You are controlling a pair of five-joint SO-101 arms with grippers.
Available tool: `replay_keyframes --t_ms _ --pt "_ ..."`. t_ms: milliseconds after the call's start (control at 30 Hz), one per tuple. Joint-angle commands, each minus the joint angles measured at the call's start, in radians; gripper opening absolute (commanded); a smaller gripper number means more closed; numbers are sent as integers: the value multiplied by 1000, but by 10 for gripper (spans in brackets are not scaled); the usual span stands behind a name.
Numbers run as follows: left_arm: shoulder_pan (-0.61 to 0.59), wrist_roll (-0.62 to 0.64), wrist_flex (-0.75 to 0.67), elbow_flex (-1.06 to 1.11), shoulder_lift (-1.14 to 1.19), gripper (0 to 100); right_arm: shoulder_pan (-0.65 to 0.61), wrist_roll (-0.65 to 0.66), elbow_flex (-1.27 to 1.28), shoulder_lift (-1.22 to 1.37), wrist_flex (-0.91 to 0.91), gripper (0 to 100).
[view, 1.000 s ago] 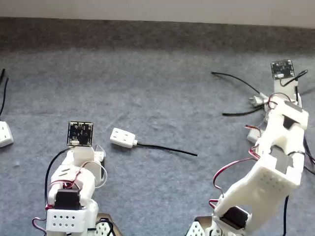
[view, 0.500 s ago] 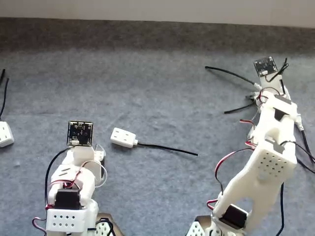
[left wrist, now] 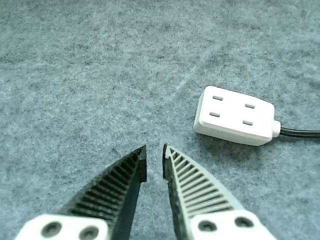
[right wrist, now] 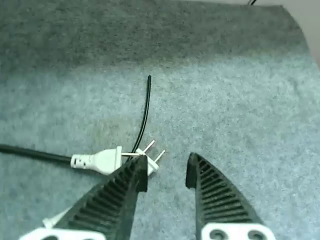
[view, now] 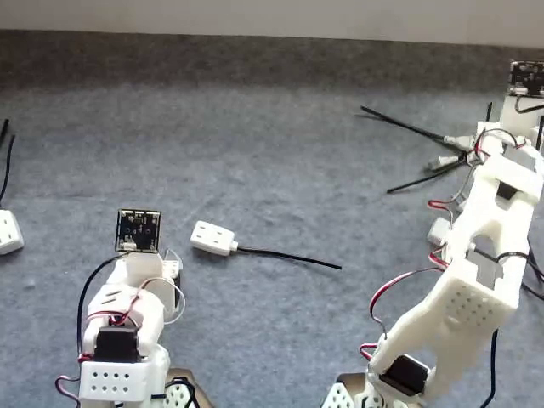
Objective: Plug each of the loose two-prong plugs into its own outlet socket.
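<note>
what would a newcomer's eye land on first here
The right gripper, open, hangs just over a white two-prong plug on a black cord at the grey carpet's far right. Mid-left lies a white outlet socket, near the left gripper.

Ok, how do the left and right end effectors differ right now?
The left end effector is almost closed, with just a narrow gap at its tips; the right end effector is spread clearly wider. The left hangs near the white outlet socket; the right hangs right by the two-prong plug. Both hold nothing.
</note>
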Motion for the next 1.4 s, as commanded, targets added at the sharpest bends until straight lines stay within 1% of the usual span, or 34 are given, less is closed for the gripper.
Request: replay_keyframes --t_ms 0,100,133,267,400,500,567,767,833,900,933,1133,1267,1367 --pt "-10 3 -17 18 -2 77 -18 -190 -111 41 -12 164" --pt "-10 3 -15 18 -2 77 -19 -341 -222 168 -10 235" --pt "-10 3 -15 18 -2 77 -21 -379 -272 220 -10 242" --pt "-10 3 -15 18 -2 77 -51 -391 -476 449 4 242" --pt "-10 3 -15 18 -2 77 -68 -393 -719 653 140 242" --pt "-10 3 -15 18 -2 77 -91 -393 -909 773 305 242" --pt "-10 3 -15 18 -2 77 -110 -377 -1033 817 467 242" --pt "-10 3 -15 18 -2 77 -168 -173 -1357 837 983 242" --pt "-10 3 -15 18 -2 77 -182 -147 -1478 837 1104 242" --pt "-10 3 -15 18 -2 77 -189 -138 -1580 832 1181 242" --pt "-10 3 -15 18 -2 77 -191 -138 -1601 816 1194 242" --pt "-10 3 -12 18 -2 77 -151 -146 -1514 707 1207 242" --pt "-10 3 -12 18 -2 77 -99 -245 -1514 704 1179 242" --pt "-10 3 -12 18 -2 77 -79 -264 -1511 745 1118 243"
